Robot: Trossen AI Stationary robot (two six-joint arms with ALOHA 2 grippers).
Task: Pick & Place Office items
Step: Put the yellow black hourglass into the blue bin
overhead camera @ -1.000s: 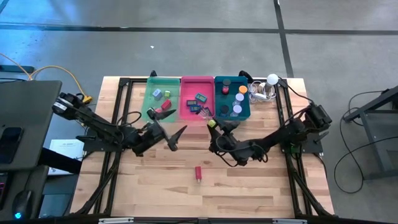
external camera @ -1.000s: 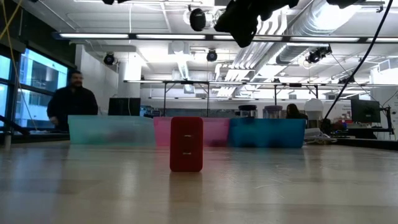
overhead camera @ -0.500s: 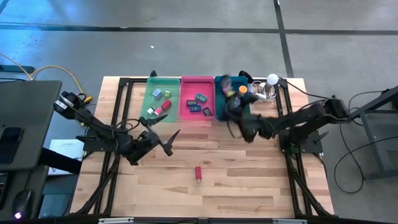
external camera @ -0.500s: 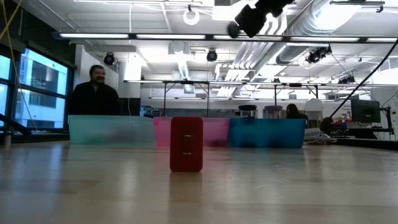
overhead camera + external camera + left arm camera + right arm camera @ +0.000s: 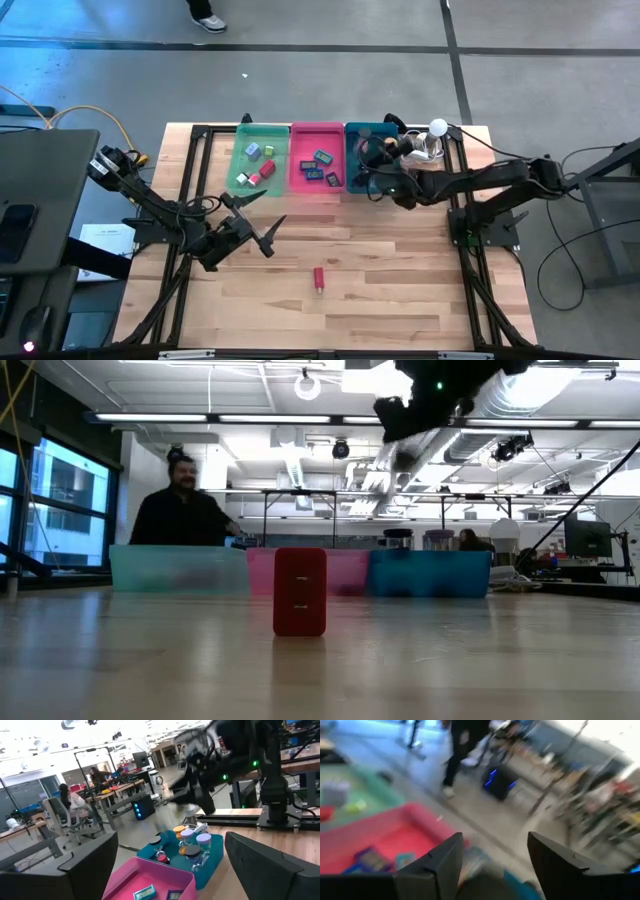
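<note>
High view, right arm: stretched from the table's right side toward the trays; right gripper (image 5: 378, 176) hangs over the teal tray (image 5: 353, 132).
Right fingers: in the right wrist view two dark fingers (image 5: 437, 865) stand apart with a clear gap; blur hides whether anything sits between them.
Left arm: reaches in from the left edge, high over bare wood; left gripper (image 5: 262, 224) is just in front of the green tray (image 5: 238, 160), fingers spread wide, nothing between them.
Red block: stands upright alone on the wood (image 5: 318, 277), well in front of the trays, well apart from both grippers; in the low view it fills the centre (image 5: 300, 591).
Green tray: holds small blue, red and light pieces.
Pink tray (image 5: 296, 160): holds several blue clips (image 5: 323, 157).
Teal tray, left wrist view: lavender and black cylinders (image 5: 203, 840) and an orange piece inside (image 5: 179, 829).
Table (image 5: 400, 290): light wood planks on a black frame; white ball (image 5: 438, 127) with cables at the far right corner.
Room: a person (image 5: 183, 510) stands behind the green tray in the low view; office desks and ceiling lights beyond.
Change: right gripper has swung from mid-table back over the teal tray; left gripper has pulled slightly toward its own side; the person has moved right; red block unmoved.
</note>
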